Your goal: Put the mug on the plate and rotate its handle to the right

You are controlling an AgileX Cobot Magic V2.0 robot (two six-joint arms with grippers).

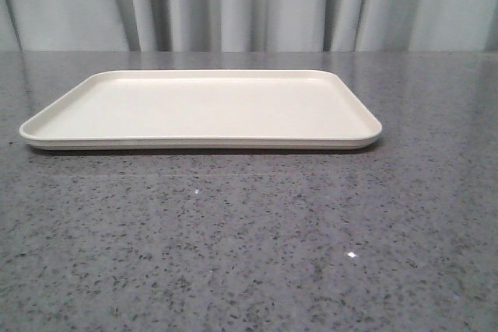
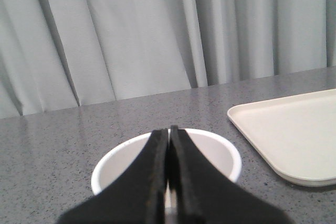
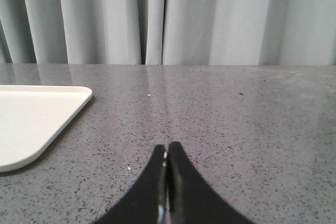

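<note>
Meanwhile, bare plate (image 1: 201,106), hollow mug (image 2: 210,145) beside it, both arms' fingers (image 2: 155,182) pressed together.

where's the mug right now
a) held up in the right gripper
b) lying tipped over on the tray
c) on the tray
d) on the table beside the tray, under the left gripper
d: the left wrist view shows the mug upright on the grey table, apart from the tray, with the shut left gripper in front of its open top; the front view shows the tray bare.
</note>
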